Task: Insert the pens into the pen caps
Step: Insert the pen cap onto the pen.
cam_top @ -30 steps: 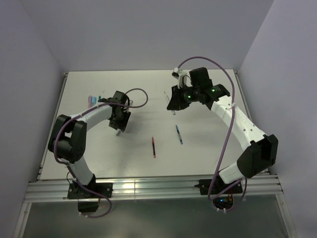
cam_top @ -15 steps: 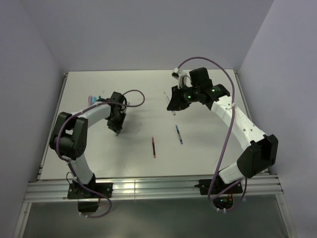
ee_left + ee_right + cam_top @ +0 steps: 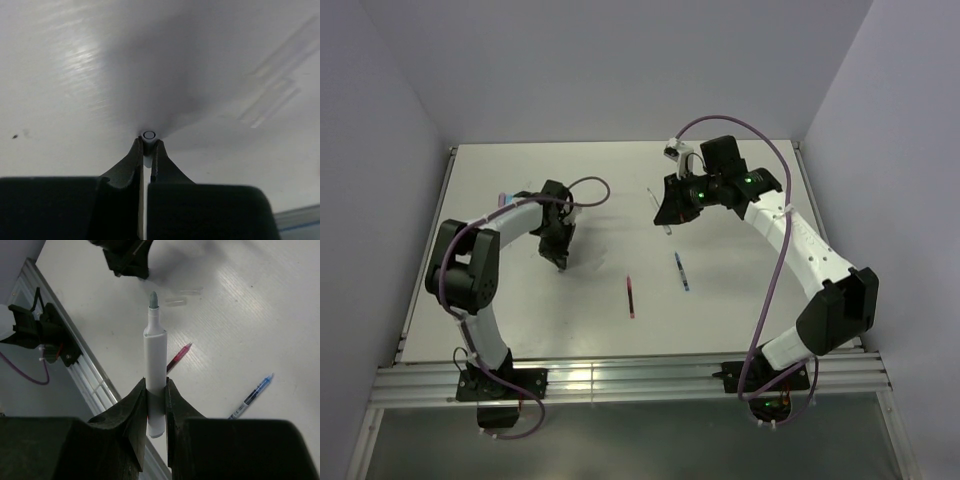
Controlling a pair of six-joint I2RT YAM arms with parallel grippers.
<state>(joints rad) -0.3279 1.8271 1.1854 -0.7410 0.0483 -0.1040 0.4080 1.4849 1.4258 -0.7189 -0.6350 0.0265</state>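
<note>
My left gripper (image 3: 560, 258) (image 3: 147, 143) is shut on a short white pen cap (image 3: 149, 135), open end facing away, held just above the table. My right gripper (image 3: 666, 214) (image 3: 156, 386) is shut on a white pen with a green tip (image 3: 155, 347), held above the table with the tip pointing toward the left gripper (image 3: 127, 257). A red pen (image 3: 630, 296) (image 3: 179, 356) and a dark blue pen (image 3: 681, 271) (image 3: 252, 395) lie on the table between the arms. Two clear strips (image 3: 176, 302) lie near the left gripper.
A pink cap (image 3: 502, 198) lies at the far left of the table, behind the left arm. The metal rail (image 3: 620, 380) runs along the table's near edge.
The left arm's wrist has turned, and its gripper has closed on the white cap. The right arm has barely moved.
</note>
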